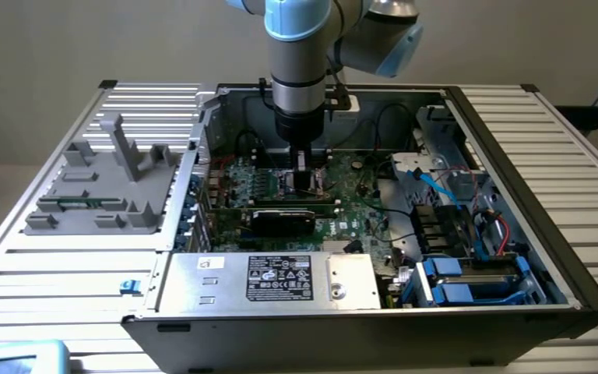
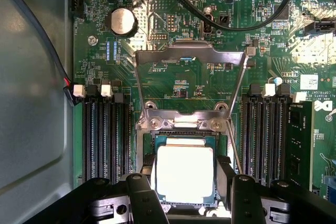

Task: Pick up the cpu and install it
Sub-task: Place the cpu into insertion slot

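The cpu [image 2: 185,174], a flat square chip with a bright silver top, lies flat in the socket [image 2: 184,125] on the green motherboard [image 2: 173,85]. My gripper [image 2: 186,170] is straight above it, and its two black fingertips [image 2: 148,165] press against the chip's opposite edges. The socket's metal load plate [image 2: 190,56] stands hinged open just beyond the chip. From the exterior view, the arm reaches straight down into the open computer case and the gripper [image 1: 305,181] sits low over the middle of the board.
Memory slots [image 2: 105,135] flank the socket, with one green memory stick [image 2: 299,140] fitted. Black cables [image 2: 236,19] arc over the board. A black card [image 1: 290,220] and a silver box [image 1: 268,279] lie nearer the case front. A grey fixture [image 1: 102,187] stands outside the case.
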